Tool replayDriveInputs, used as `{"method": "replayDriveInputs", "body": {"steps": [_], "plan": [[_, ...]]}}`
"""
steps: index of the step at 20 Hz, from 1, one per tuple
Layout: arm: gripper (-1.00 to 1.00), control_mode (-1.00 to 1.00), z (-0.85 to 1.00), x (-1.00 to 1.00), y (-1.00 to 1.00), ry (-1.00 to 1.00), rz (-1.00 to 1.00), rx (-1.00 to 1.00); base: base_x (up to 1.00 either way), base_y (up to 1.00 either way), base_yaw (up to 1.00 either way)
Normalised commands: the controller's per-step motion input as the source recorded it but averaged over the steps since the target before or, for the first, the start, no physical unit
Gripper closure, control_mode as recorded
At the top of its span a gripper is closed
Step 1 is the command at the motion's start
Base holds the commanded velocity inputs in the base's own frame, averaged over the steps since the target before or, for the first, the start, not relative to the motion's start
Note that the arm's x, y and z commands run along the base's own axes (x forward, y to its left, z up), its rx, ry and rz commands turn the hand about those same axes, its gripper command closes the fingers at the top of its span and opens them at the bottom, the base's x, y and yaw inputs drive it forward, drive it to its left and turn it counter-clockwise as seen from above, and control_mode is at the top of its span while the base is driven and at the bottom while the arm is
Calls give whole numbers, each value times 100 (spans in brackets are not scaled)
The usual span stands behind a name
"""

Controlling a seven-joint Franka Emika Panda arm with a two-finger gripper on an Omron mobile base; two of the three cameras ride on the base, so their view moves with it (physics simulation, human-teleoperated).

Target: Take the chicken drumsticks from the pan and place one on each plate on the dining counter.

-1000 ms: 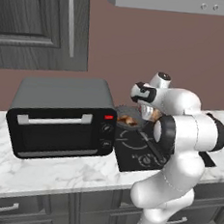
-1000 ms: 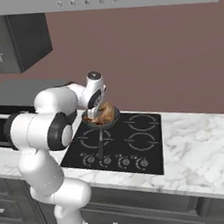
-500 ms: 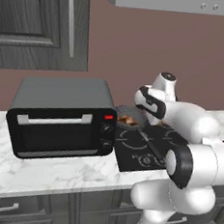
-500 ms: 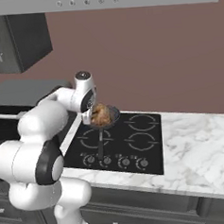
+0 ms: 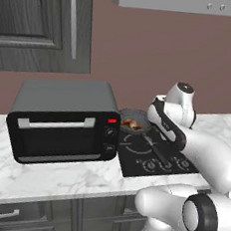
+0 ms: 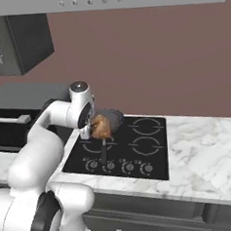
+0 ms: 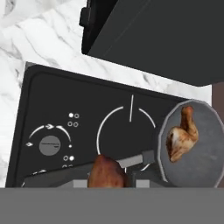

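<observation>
while one drumstick point(image 7: 181, 139) lies in the pan point(image 7: 205, 162), the gripper point(image 6: 91, 131) grasps another drumstick point(image 6: 100, 126).

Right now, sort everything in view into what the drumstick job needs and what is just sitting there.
For the job:
- drumstick held in the end effector, shut on it
- drumstick left in the pan
- pan on the rear burner

Just sitting there:
- toaster oven
- cooktop
- marble counter
- range hood
- wall cabinet
</observation>
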Motion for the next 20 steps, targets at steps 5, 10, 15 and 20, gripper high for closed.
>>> {"method": "replayDriveInputs", "body": {"steps": [5, 10, 15, 20], "plan": [[100, -100, 0, 0, 0, 0, 0, 0, 0, 0, 0], [100, 100, 0, 0, 0, 0, 0, 0, -56, -1, 2], [100, 100, 0, 0, 0, 0, 0, 0, -61, -11, -31], [100, 100, 0, 0, 0, 0, 0, 0, -9, -1, -90]]}}
